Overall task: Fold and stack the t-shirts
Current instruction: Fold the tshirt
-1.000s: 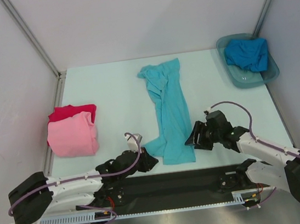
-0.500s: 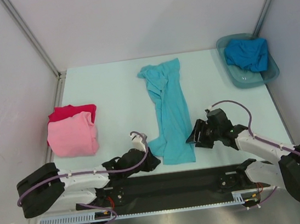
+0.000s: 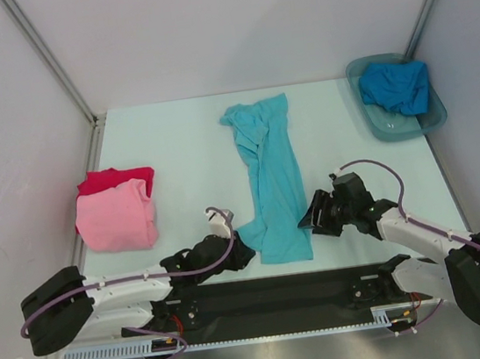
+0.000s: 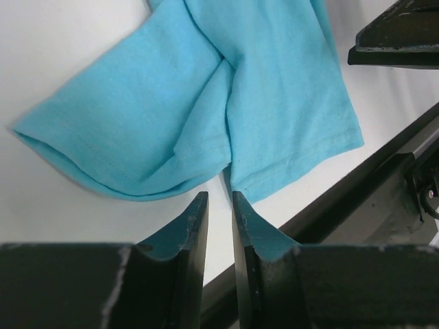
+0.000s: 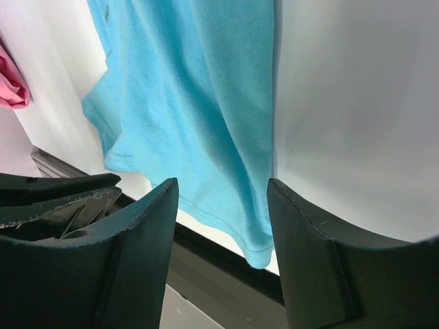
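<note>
While the turquoise t-shirt (image 3: 266, 176) is lying lengthwise mid-surface, the left hand (image 4: 219, 200) is hovering at its near hem, fingers barely parted and gripping nothing. The right hand (image 5: 223, 188) is gaping wide over the shirt's right edge, empty. The pink t-shirt (image 3: 117, 220) is sitting folded on the red t-shirt (image 3: 116, 177); the blue t-shirt (image 3: 396, 86) is lying in the tub (image 3: 377, 129).

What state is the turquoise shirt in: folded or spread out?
Not folded: the turquoise t-shirt lies bunched in a long wrinkled strip on the table.
</note>
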